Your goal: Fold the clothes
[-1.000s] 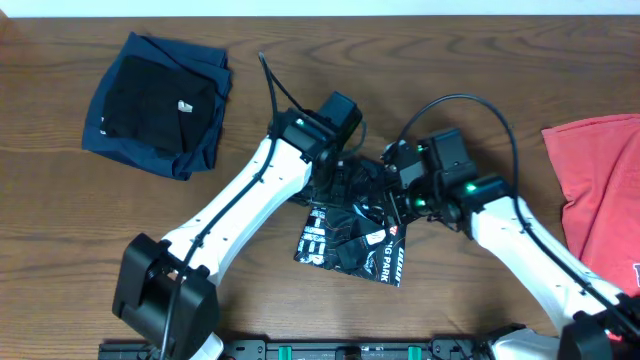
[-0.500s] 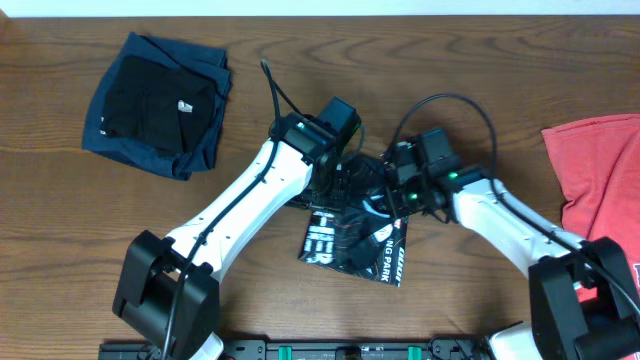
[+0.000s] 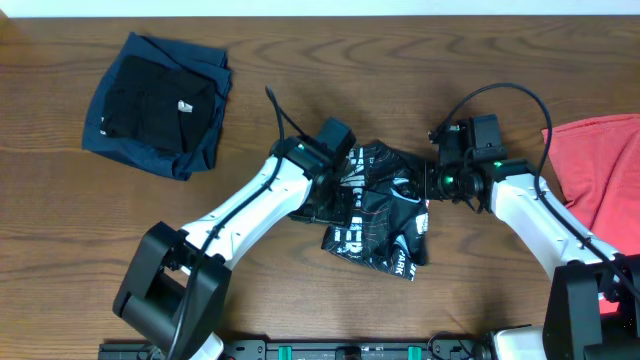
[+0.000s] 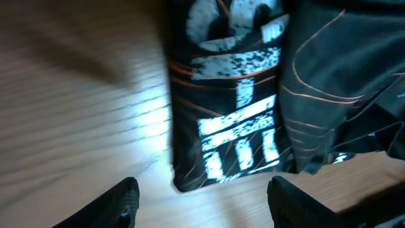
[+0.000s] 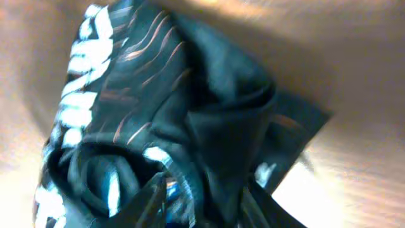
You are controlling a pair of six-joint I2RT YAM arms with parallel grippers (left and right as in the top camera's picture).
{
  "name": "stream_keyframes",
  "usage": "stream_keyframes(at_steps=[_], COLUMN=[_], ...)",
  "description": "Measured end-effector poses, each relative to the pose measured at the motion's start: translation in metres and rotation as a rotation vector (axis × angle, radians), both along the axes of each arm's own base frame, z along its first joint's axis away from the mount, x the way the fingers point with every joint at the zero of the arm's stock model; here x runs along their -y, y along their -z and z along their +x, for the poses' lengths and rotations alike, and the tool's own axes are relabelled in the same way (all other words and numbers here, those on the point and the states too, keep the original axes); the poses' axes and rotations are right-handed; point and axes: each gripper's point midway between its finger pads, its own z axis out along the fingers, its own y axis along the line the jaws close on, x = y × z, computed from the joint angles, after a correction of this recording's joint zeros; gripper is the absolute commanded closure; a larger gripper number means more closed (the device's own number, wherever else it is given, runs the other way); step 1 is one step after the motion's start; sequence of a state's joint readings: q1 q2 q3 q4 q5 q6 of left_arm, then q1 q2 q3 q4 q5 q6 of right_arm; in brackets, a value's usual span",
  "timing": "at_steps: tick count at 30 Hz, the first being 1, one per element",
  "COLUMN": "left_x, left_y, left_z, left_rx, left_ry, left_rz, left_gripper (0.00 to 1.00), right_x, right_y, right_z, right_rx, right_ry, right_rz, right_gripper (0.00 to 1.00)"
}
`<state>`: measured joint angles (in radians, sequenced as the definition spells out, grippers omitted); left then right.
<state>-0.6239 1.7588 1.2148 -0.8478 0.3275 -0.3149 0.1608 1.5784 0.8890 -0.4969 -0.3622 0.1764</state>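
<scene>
The black jersey (image 3: pixel 385 215) with orange-white lines and white lettering lies crumpled at the table's middle. My left gripper (image 3: pixel 338 192) sits at the jersey's left edge. In the left wrist view it (image 4: pixel 202 206) is open over bare wood, and the jersey's folded edge (image 4: pixel 234 126) lies just beyond its fingertips. My right gripper (image 3: pixel 428 186) is at the jersey's right edge. In the right wrist view its (image 5: pixel 205 206) jaws stand apart, with bunched jersey fabric (image 5: pixel 190 120) lying between the blurred fingers.
Folded navy and black garments (image 3: pixel 155 105) lie at the back left. A red T-shirt (image 3: pixel 605 170) lies at the right edge of the table (image 3: pixel 60 220). Both arms reach in from the front edge, with looping cables above the wrists.
The jersey has shifted up and to the right. The right arm has drawn back rightwards to its edge, its jaws closing partway. The left gripper has stayed at the left side.
</scene>
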Motion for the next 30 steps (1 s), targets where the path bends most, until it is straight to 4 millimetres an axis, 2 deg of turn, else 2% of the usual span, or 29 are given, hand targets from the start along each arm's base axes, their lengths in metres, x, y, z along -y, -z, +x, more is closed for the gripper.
stream_keyframes(at_steps=[2, 6, 10, 11, 12, 13, 14, 17, 18, 20, 21, 24, 26, 28, 30], left_x=[0.002, 0.002, 0.004, 0.004, 0.003, 0.003, 0.002, 0.001, 0.001, 0.002, 0.003, 0.005, 0.008, 0.009, 0.009], left_y=[0.007, 0.018, 0.028, 0.03, 0.032, 0.034, 0.035, 0.037, 0.037, 0.037, 0.037, 0.037, 0.037, 0.038, 0.042], left_z=[-0.005, -0.014, -0.019, -0.021, -0.024, -0.026, -0.028, -0.032, -0.031, -0.031, -0.029, -0.026, -0.022, -0.021, -0.021], left_rx=[-0.017, -0.041, -0.052, -0.058, -0.066, -0.073, -0.077, -0.079, -0.076, -0.069, -0.061, -0.046, -0.032, -0.027, -0.035], left_ry=[0.002, 0.005, 0.01, 0.007, 0.007, 0.009, 0.018, 0.045, 0.051, 0.064, 0.072, 0.071, 0.071, 0.071, 0.07], left_rz=[-0.019, -0.041, -0.074, -0.076, -0.079, -0.081, -0.083, -0.084, -0.086, -0.09, -0.094, -0.105, -0.115, -0.118, -0.113], left_gripper=[0.35, 0.49, 0.68, 0.74, 0.85, 0.92, 0.94, 0.94, 0.9, 0.68, 0.65, 0.6, 0.59, 0.61, 0.66], right_x=[-0.01, -0.02, -0.014, -0.011, -0.008, -0.004, -0.001, 0.008, 0.013, 0.02, 0.024, 0.032, 0.028, 0.016, 0.001], right_y=[-0.003, -0.009, -0.007, -0.005, -0.004, -0.001, 0.0, 0.003, 0.004, 0.004, 0.004, 0.001, -0.005, -0.016, -0.028], right_z=[-0.01, -0.034, -0.057, -0.06, -0.062, -0.064, -0.064, -0.061, -0.058, -0.055, -0.053, -0.051, -0.051, -0.051, -0.048], right_rx=[-0.018, -0.079, -0.166, -0.18, -0.19, -0.199, -0.201, -0.194, -0.188, -0.178, -0.18, -0.171, -0.156, -0.124, -0.077], right_ry=[-0.065, -0.138, -0.147, -0.143, -0.137, -0.131, -0.126, -0.107, -0.093, -0.075, -0.053, -0.027, -0.043, -0.092, -0.145], right_rz=[0.051, 0.11, 0.087, 0.071, 0.053, 0.028, 0.011, -0.036, -0.049, -0.06, -0.066, -0.062, -0.028, 0.055, 0.139], right_gripper=[0.68, 0.67, 0.62, 0.61, 0.61, 0.61, 0.61, 0.61, 0.65, 0.8, 0.85, 0.87, 0.83, 0.68, 0.59])
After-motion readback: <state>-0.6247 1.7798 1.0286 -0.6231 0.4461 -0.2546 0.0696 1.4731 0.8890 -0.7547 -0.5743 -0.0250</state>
